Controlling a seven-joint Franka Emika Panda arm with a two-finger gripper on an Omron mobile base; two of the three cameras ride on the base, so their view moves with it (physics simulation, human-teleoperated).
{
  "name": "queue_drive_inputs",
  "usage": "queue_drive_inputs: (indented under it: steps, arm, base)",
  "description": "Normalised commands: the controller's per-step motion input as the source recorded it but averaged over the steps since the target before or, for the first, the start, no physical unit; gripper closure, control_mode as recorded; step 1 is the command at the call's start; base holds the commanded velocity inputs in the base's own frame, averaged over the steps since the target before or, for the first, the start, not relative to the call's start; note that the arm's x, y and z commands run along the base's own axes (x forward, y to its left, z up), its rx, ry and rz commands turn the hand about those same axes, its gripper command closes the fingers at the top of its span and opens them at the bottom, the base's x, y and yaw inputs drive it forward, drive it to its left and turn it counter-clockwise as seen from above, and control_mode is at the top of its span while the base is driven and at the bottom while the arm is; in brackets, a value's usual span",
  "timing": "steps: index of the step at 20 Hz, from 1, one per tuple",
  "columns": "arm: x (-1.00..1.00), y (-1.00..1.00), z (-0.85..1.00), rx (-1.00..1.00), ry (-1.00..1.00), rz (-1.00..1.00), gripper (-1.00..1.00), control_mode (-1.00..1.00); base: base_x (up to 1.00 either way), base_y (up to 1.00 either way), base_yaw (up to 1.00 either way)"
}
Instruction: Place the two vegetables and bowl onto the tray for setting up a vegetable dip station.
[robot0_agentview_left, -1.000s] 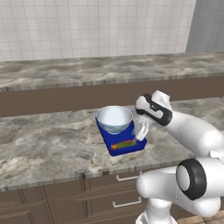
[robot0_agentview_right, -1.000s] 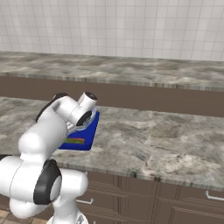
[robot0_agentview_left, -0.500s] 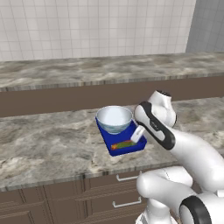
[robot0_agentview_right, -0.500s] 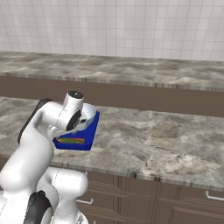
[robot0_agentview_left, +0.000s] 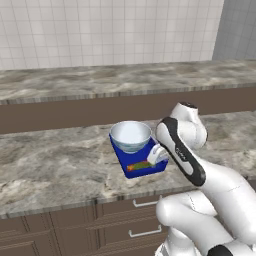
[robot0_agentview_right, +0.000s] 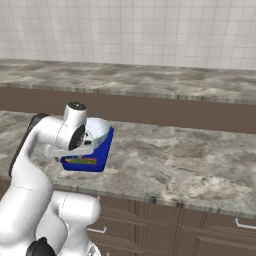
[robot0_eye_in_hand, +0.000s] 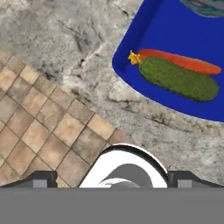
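Two vegetables (robot0_eye_in_hand: 179, 74) in tray (robot0_eye_in_hand: 175, 35) | claw (robot0_agentview_left: 156, 155) beside, open

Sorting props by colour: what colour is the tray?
Bright blue tray, clearest in the hand view.

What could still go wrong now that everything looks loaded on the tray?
1. The blue tray sits close to the counter's front edge, so a nudge from the arm might push it off.
2. The open gripper hangs right beside the tray's corner; a careless swing may clip it.
3. The carrot and cucumber lie loose against each other near the rim and could roll out if the tray is bumped.
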Motion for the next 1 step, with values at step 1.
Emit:
queue_drive_inputs:
  steps: [1]
  arm:
    - [-0.38,0.01,0.23,0.00,0.12,-0.17,-1.00,-1.00]
  base:
    - [0.00,0.00,0.00]
